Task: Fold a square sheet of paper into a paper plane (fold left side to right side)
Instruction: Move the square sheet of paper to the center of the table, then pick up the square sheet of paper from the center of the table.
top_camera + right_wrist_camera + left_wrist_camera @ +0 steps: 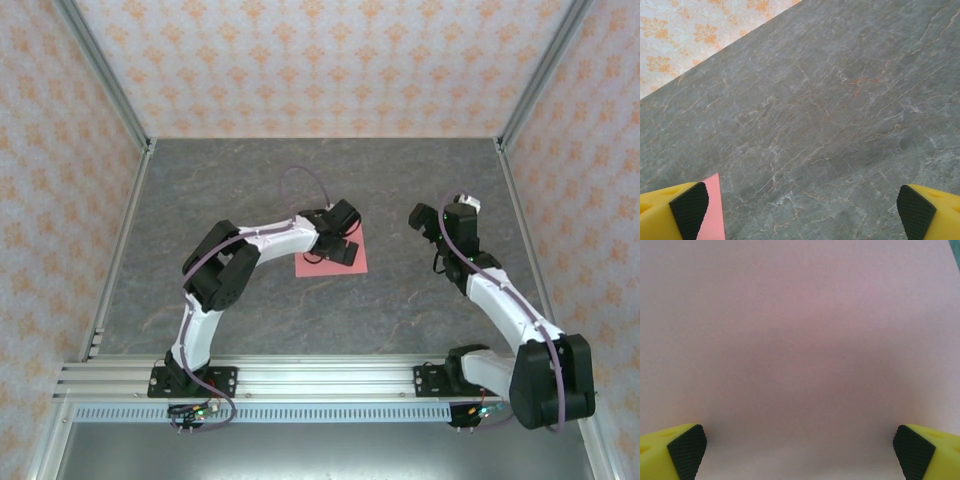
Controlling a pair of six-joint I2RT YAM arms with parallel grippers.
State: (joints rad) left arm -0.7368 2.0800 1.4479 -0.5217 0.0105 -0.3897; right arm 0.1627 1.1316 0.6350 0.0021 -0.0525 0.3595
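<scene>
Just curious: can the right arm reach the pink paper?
Probably yes: bare table lies between its open fingers and the paper's right edge; the left arm sits over its middle.

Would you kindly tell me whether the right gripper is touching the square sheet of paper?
Apart. The top external view shows a strip of bare grey table between the right gripper and the square sheet of paper.

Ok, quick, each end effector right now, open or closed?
Left end effector: open, above the square sheet of paper, gripping nothing.
Right end effector: open, empty.
</scene>
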